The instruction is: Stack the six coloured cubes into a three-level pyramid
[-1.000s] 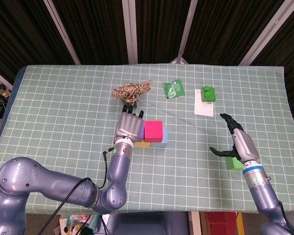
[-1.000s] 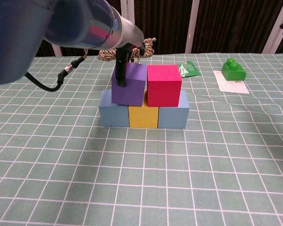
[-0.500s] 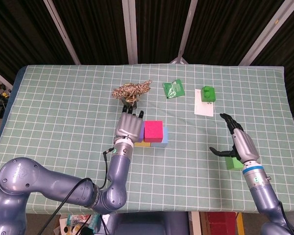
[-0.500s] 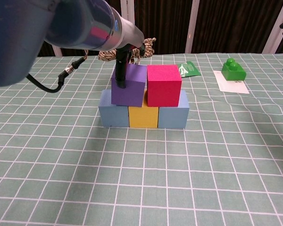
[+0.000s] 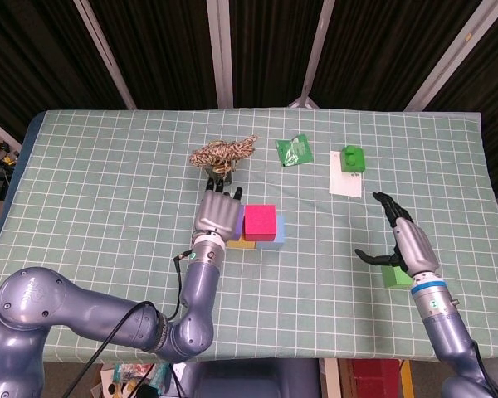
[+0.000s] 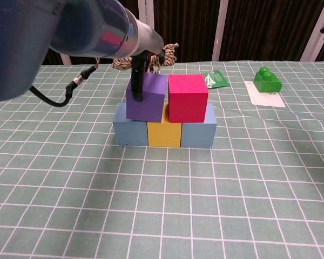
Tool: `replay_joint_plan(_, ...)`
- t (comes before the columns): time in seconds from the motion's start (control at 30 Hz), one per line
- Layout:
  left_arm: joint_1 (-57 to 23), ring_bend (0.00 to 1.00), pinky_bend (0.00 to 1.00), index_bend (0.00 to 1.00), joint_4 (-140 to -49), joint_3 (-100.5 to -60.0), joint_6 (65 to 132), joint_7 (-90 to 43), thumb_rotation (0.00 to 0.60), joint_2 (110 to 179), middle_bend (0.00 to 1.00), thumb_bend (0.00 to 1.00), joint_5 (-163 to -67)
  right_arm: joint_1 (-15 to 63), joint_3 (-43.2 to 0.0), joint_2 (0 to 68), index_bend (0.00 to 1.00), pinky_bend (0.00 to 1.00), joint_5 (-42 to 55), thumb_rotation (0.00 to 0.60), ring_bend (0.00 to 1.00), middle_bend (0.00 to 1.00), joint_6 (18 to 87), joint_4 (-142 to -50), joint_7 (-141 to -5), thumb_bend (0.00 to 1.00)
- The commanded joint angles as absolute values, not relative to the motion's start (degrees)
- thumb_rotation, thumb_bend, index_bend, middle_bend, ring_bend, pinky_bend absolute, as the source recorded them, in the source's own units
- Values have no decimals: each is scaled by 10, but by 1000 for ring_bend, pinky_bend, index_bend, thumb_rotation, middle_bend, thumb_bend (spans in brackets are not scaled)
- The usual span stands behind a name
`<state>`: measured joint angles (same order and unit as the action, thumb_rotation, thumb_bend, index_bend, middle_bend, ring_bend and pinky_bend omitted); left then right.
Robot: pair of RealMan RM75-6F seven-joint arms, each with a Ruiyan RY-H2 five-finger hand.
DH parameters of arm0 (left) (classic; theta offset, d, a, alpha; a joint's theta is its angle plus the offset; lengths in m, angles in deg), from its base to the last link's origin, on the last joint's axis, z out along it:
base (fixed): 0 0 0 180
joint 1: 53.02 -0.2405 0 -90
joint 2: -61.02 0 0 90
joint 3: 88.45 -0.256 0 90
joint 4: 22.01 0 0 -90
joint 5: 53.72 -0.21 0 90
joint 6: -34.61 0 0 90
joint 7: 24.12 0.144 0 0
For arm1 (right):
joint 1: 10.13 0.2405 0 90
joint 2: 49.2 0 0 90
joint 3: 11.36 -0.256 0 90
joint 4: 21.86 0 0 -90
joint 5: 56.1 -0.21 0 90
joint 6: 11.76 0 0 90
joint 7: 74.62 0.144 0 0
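Observation:
Two blue cubes flank a yellow cube as the bottom row. On top of them sit a purple cube and a pink cube, side by side. My left hand grips the purple cube from above, with a dark finger down its front face; the head view hides that cube under the hand. A green cube lies on the cloth at the front right. My right hand hovers just above and beside it, fingers spread and holding nothing.
A tangle of rope lies right behind the stack. A green packet and a green toy brick on a white card sit at the back right. The green checked cloth covers the table.
The purple cube has shifted very slightly left in my left hand. The right hand and the green cube have not moved.

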<state>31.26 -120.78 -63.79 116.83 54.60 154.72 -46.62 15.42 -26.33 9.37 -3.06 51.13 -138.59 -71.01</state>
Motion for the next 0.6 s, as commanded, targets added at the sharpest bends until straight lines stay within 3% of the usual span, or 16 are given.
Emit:
replay_joint_plan(0.03,312,0,0,0,-1207,-637,1168,546,600,1548,268,305,-467,154,-263,94,0,0,-31,600,0,0,511,-1386,-711,222)
replay_joint_plan(0.43,309,0,0,0,-1207,-634,1171,548,600,1549,264,303,-470,155,-263,95,0,0,-33,600,0,0,512,-1386,-712,223)
replay_joint_plan(0.6,307,0,0,0,-1208,-631,1174,547,600,1549,251,256,-472,155,-264,95,0,0,-33,600,0,0,512,-1386,-712,221)
